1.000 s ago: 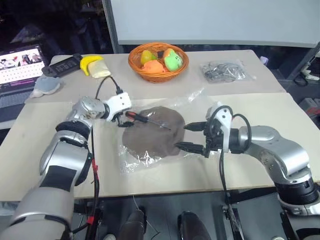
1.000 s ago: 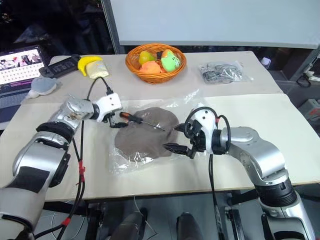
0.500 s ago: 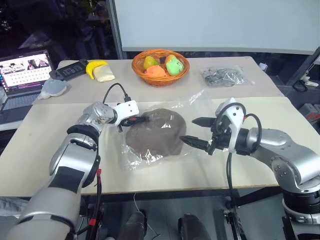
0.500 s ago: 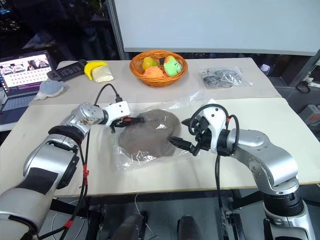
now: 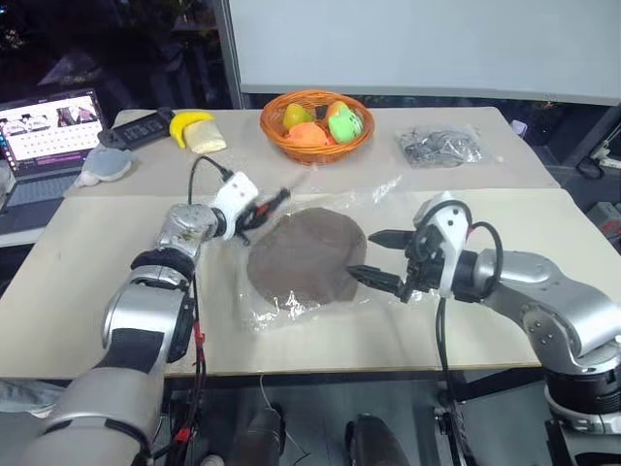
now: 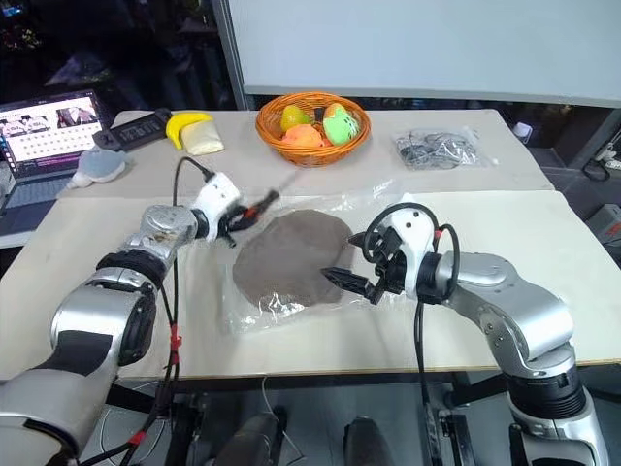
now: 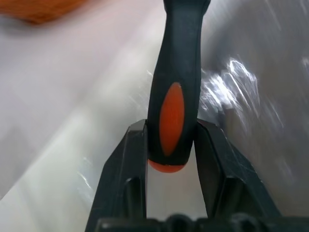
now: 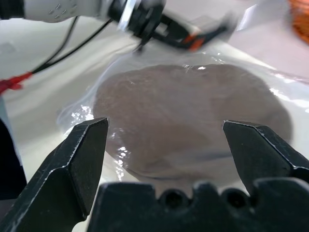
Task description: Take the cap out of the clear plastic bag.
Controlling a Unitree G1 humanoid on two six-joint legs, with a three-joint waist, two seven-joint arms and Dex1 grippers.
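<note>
Cap not yet out: the flat round brown-grey fabric cap lies inside the large clear crinkly plastic bag, on the near beige table, well in front of the orange wicker basket. My left claw is clamped on the butt of a screwdriver with a black-and-orange handle, held off the table just beside the cap's left edge. My right claw hangs at the cap's right edge, fingers spread wide, gripping nothing. Judgement: the tool step comes first. The next move likely needs the screwdriver set clear of the bag, then one claw pinning the plastic while the other draws out the fabric. Hard to make out: the bag's mouth, and the blurred screwdriver shaft.
</note>
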